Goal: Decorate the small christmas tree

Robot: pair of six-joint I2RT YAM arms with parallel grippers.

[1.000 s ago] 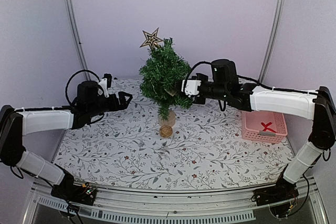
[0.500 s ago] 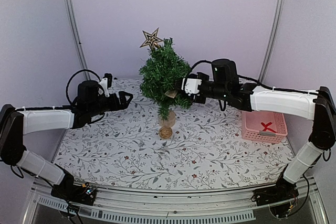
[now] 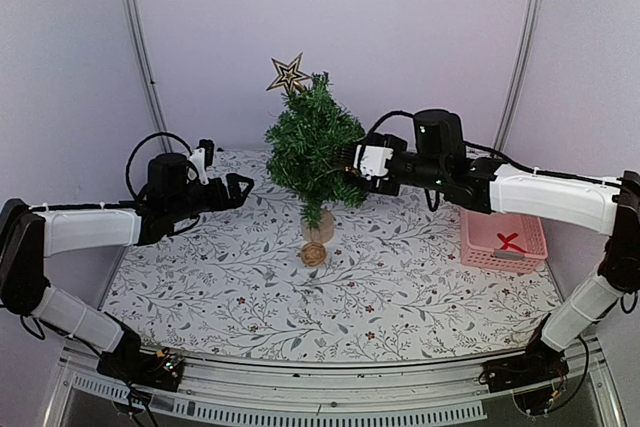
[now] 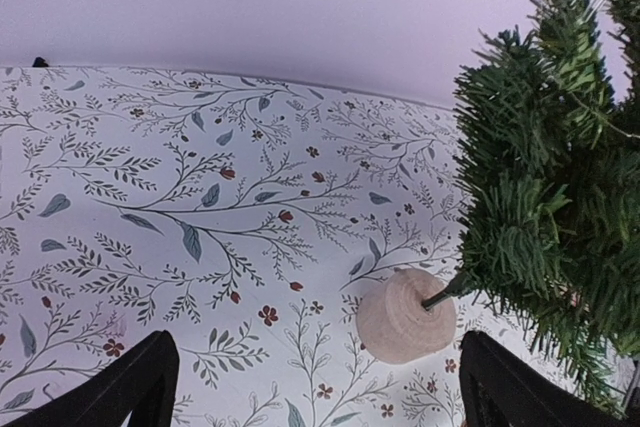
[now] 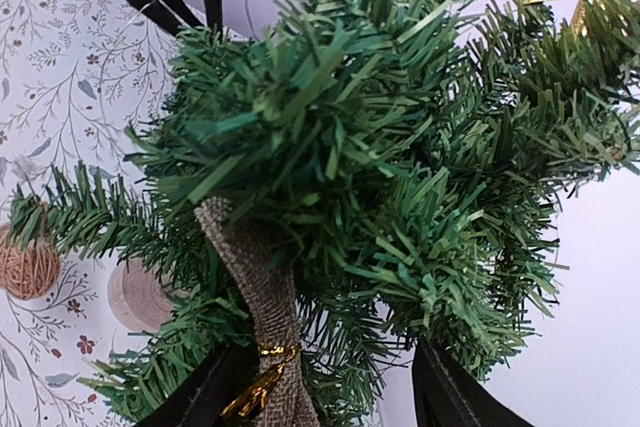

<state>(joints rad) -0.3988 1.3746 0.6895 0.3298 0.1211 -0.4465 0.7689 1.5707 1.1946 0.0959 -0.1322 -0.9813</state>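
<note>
Bushy-needled small christmas tree [image 3: 312,142], round pale-wood base [image 4: 405,317]; left tool [image 3: 244,188] spread, right tool [image 5: 328,392] parted around coarse burlap strip [image 5: 250,267].

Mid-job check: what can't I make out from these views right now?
- Right wrist view: brown burlap ribbon, top buried in the green needles of the small christmas tree, bottom cut off by the frame.
- Top view: pink plastic basket, red-marked contents too small.
- Left wrist view: treetop cut off by the frame.

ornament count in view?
3: star atop the small christmas tree, burlap ornament on a branch by the right tool, twine ball low, under its branches. Foliage may hide more.
</note>
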